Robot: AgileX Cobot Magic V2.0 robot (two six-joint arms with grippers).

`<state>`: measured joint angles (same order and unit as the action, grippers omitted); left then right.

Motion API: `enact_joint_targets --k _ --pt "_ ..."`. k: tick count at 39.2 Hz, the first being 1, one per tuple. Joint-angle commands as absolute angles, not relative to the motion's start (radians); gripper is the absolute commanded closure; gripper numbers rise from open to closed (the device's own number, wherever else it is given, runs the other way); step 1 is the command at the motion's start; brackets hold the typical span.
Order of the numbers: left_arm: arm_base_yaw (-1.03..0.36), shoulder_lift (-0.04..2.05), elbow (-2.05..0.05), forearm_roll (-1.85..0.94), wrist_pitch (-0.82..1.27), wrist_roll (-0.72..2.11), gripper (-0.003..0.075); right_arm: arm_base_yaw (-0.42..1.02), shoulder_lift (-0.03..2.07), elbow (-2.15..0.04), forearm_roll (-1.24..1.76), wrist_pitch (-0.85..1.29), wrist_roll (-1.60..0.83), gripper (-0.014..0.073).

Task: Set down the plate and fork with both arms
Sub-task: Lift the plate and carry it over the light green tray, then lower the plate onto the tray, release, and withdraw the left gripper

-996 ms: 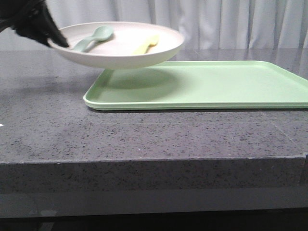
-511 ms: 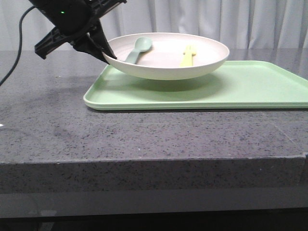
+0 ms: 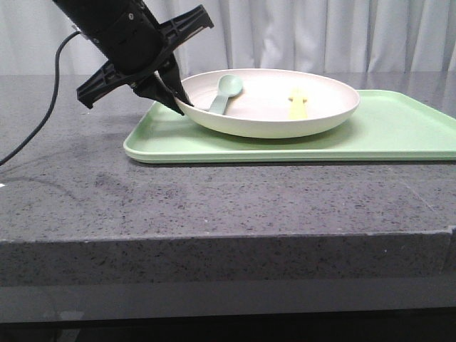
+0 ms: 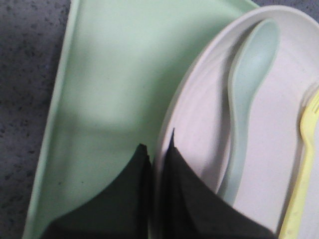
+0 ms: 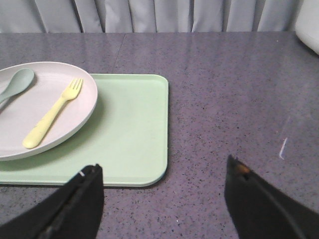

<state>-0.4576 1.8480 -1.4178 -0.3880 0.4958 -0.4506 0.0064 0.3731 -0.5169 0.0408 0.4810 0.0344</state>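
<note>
Front view: the left gripper (image 3: 173, 98) pinches the near-left rim of the cream plate (image 3: 313, 117), one finger above the rim and one below. The plate sits on the left part of the light green tray (image 3: 399, 135), which rests on the speckled grey countertop (image 3: 214, 199). In the plate lie a muted green spoon (image 3: 225, 92) (bowl end away from the gripper) and, to its right, the pale yellow fork (image 3: 297, 104); the two are apart.

Left wrist view: the two black fingers (image 4: 184, 199) of the left gripper (image 4: 158, 164) are pressed together on the plate (image 4: 199, 144) rim, with only the rim between them. The spoon (image 4: 249, 99) lies just inside the rim; the fork (image 4: 304, 174) lies beyond it. The tray (image 4: 109, 84) floor shows beside the plate.

Right wrist view: the right gripper (image 5: 164, 199) hovers over the countertop (image 5: 239, 99) near the tray (image 5: 134, 129) corner, its jaws spread wide and holding nothing. The plate (image 5: 84, 107) carries the fork (image 5: 52, 113), tines pointing towards the curtain (image 5: 174, 15), and the spoon (image 5: 17, 82).
</note>
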Motion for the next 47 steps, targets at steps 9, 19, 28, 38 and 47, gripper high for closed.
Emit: enact_joint_targets --k 9,19,28,38,47 --pt "-0.466 1.797 -1.454 -0.411 0.428 -0.479 0.0738 0.003 0.388 -0.55 0.036 0.403 0.024 0.0056" --pt "-0.466 1.817 -1.454 -0.44 0.437 -0.479 0.0715 0.003 0.388 -0.55 0.036 0.403 0.024 0.0056" --pt "-0.466 1.817 -1.454 -0.44 0.437 -0.479 0.0531 0.003 0.388 -0.55 0.036 0.403 0.024 0.0056" --pt "-0.466 1.817 -1.454 -0.438 0.463 -0.477 0.0337 0.003 0.388 -0.55 0.036 0.403 0.024 0.0056" --pt "-0.466 1.779 -1.454 -0.406 0.513 -0.446 0.0329 0.003 0.388 -0.55 0.036 0.403 0.024 0.0056"
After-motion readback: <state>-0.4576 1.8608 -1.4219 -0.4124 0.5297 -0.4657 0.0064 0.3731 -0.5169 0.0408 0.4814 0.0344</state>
